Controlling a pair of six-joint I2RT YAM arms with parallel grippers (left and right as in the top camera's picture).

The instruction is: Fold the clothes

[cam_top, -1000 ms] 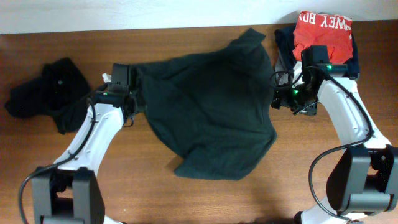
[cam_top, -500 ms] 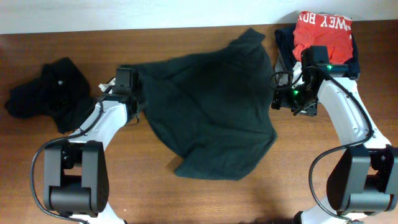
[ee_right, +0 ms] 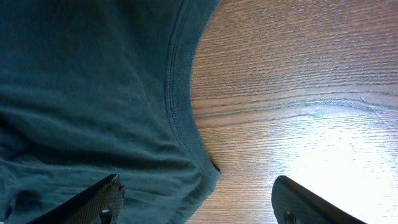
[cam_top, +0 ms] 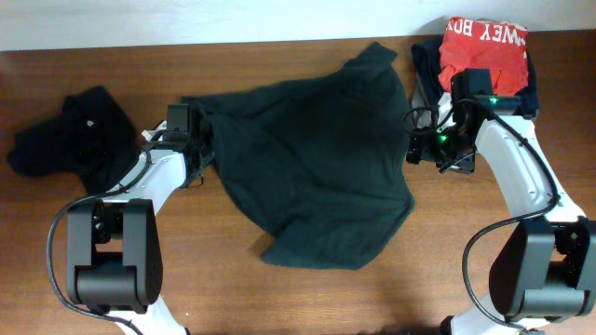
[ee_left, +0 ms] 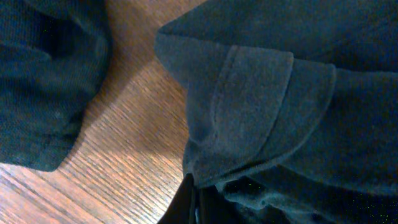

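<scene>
**Left fingers close on the sleeve**

A second ago my left gripper (ee_left: 191,202) stood half open at the left edge of the large dark green soft-cloth T-shirt (cam_top: 317,177). Now its fingers are pressed together. In the left wrist view they meet at the bottom of the frame, right where the hemmed sleeve (ee_left: 261,106) folds under, so I judge they have pinched the sleeve edge. The arm has also come down towards the table.

The T-shirt lies rumpled and unfolded across the middle of the brown wooden table (cam_top: 279,298). A crumpled black garment (cam_top: 70,140) sits at far left, just beside my left arm. A red and navy folded pile (cam_top: 484,46) sits at upper right.

My right gripper (ee_right: 202,205) has not changed. Its fingers are spread wide over the shirt's right hem, holding nothing.

With one corner taken, I judge the folding is only beginning, and the right side needs its own grip next.
</scene>
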